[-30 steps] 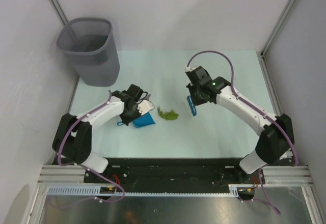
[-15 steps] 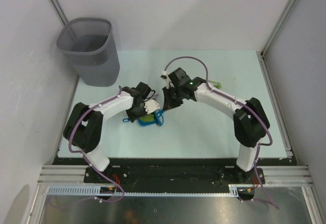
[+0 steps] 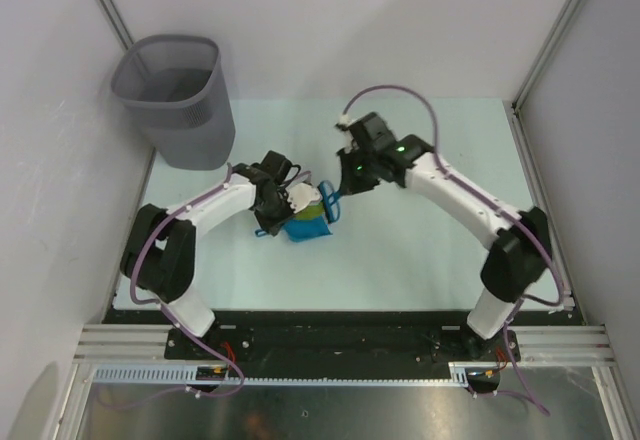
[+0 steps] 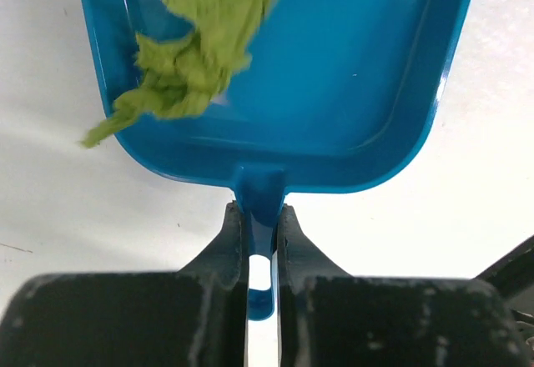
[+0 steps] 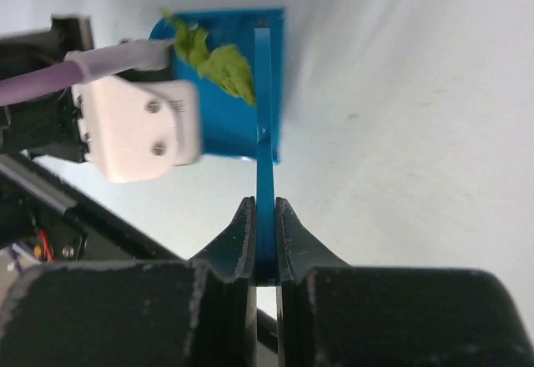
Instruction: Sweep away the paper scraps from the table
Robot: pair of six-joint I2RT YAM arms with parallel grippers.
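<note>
The paper scraps [image 4: 200, 37], a second ago on the bench [image 3: 420, 250] just right of the dustpan [image 4: 350, 75], now lie inside it, swept in by the brush [image 5: 264, 125] that the right tool [image 5: 265, 217] pinches, while the left tool [image 4: 260, 225] clamps the dustpan's handle, so the sweeping looks nearly done.

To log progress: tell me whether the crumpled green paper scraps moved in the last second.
Yes. The paper scraps shifted left, toward the grey mesh wastebasket, from the table into the blue plastic dustpan.
</note>
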